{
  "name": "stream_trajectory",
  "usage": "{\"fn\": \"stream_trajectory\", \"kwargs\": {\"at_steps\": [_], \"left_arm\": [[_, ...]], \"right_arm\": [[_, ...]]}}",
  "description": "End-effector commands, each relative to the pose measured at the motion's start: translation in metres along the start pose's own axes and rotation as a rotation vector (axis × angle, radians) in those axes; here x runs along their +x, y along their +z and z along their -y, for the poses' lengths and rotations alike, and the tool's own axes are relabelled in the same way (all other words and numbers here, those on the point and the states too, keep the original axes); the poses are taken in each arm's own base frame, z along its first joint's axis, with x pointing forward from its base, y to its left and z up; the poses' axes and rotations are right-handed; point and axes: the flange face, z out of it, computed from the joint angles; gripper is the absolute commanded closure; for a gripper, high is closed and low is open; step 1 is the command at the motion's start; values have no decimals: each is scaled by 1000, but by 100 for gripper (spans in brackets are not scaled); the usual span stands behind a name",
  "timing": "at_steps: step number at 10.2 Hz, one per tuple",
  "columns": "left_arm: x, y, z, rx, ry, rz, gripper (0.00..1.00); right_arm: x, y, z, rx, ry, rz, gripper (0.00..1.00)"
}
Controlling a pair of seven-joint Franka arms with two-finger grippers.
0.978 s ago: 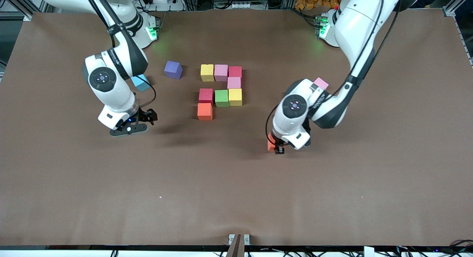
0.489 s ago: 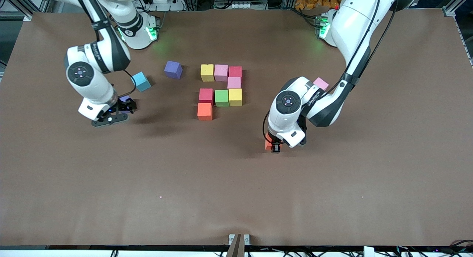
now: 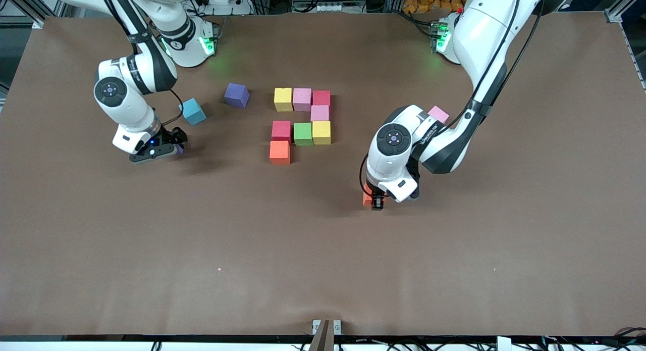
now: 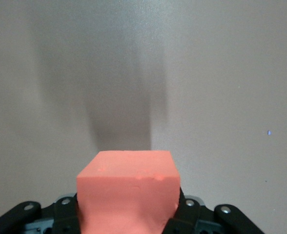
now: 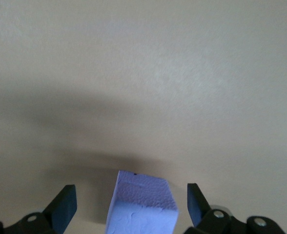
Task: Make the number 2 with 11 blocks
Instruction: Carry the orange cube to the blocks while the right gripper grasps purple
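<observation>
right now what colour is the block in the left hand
Orange block, gripped in the left hand; the left wrist view shows it best.

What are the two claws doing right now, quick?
Left gripper: shut on an orange block, above the table.
Right gripper: open, still above a purple block, not gripping.

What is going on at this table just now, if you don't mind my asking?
Two arms are building a digit from foam cubes. Eight cubes already sit together mid-table, nearer the robots' bases. The left gripper is shut on an orange cube toward the left arm's end. The right gripper, jaws open, is still above a purple cube toward the right arm's end. A cyan cube, another purple cube and a pink cube lie loose.
</observation>
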Motion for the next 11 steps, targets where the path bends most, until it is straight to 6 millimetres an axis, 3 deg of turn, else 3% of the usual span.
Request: {"fn": "stream_trajectory", "kwargs": {"at_steps": [1,5,11], "left_arm": [[-1,-2,0,-7,26,-22,95],[-6,1,3,-3,32,-23,95],[-7,3,4,-1,35,-24,95]], "right_arm": [[-14,1,-7,-1,6,-4,0],[-27,15,-23,17,31,20,0],[-45,39,-30,61,173,27,0]]}}
